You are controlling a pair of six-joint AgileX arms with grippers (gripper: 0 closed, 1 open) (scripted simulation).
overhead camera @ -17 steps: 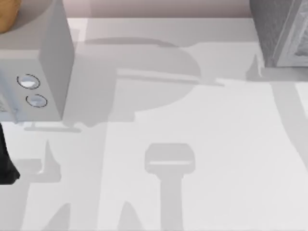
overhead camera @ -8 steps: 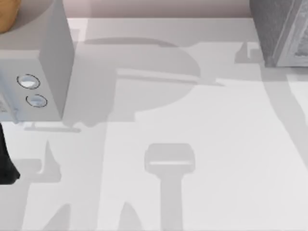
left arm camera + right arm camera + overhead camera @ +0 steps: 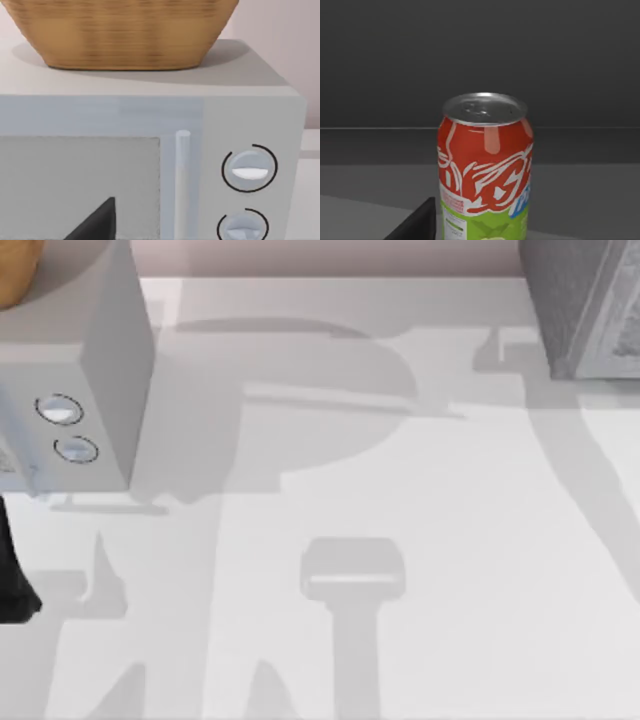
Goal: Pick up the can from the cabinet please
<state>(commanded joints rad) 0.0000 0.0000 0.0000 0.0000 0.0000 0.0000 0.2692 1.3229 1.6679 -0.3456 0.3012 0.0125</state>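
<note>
Standing upright in a dark grey recess, the can (image 3: 485, 167) is seen in the right wrist view; its silver lid faces up, and its body is red with white lettering above a green lower band. A dark fingertip (image 3: 417, 222) of the right gripper is visible low in that view, just beside the can's base, and whether the fingers are spread or pressed together cannot be told. In the top view, the grey cabinet (image 3: 585, 305) is located at the table's far right corner. The white table (image 3: 450, 540) is crossed by the shadows of the arms. At the far left, a white microwave (image 3: 95, 370) is recorded, with a woven basket (image 3: 120, 30) resting on its top. In the left wrist view, the microwave's door, handle and two dials are faced, with a dark fingertip (image 3: 97, 222) of the left gripper at the lower edge; its finger state likewise cannot be told.
</note>
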